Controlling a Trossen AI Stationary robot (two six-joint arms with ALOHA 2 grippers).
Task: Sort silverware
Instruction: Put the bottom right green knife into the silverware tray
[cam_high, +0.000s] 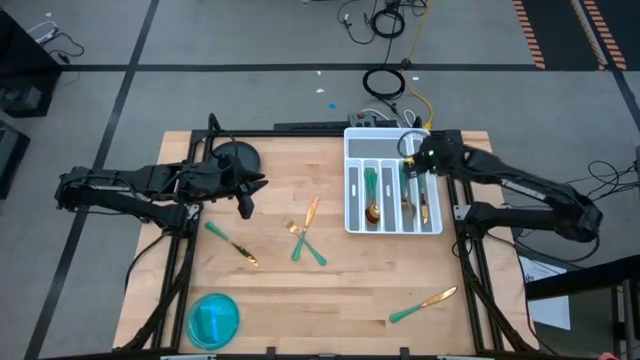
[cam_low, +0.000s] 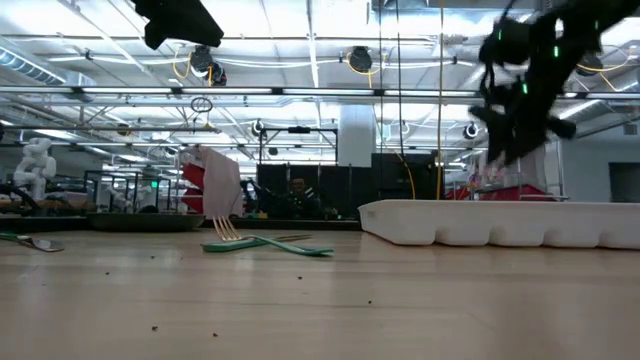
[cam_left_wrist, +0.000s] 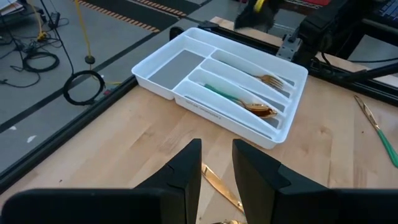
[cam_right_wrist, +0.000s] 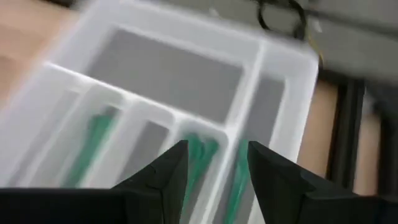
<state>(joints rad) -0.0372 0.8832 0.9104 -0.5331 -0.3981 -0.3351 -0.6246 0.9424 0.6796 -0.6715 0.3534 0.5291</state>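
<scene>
The white tray (cam_high: 352, 215) stands at the table's far right; its long slots hold a green-handled spoon (cam_high: 371, 196), a fork (cam_high: 408, 196) and a knife (cam_high: 423, 205). My right gripper (cam_high: 413, 170) hovers open over those slots (cam_right_wrist: 214, 165), with nothing between its fingers. My left gripper (cam_high: 246, 208) hangs open above the table's left half (cam_left_wrist: 216, 168), also with nothing between its fingers. Loose silverware lies flat on the wood: a fork crossed with another piece (cam_high: 305, 244), one piece (cam_high: 231, 243) at the left, and a knife (cam_high: 425, 303) near the front right.
A blue round bowl (cam_high: 213, 319) sits at the near left corner. A dark round stand (cam_high: 236, 158) is at the far left, behind my left arm. Bare wood lies along the table's near edge, between the bowl and the front-right knife. Cables lie on the floor beyond the table.
</scene>
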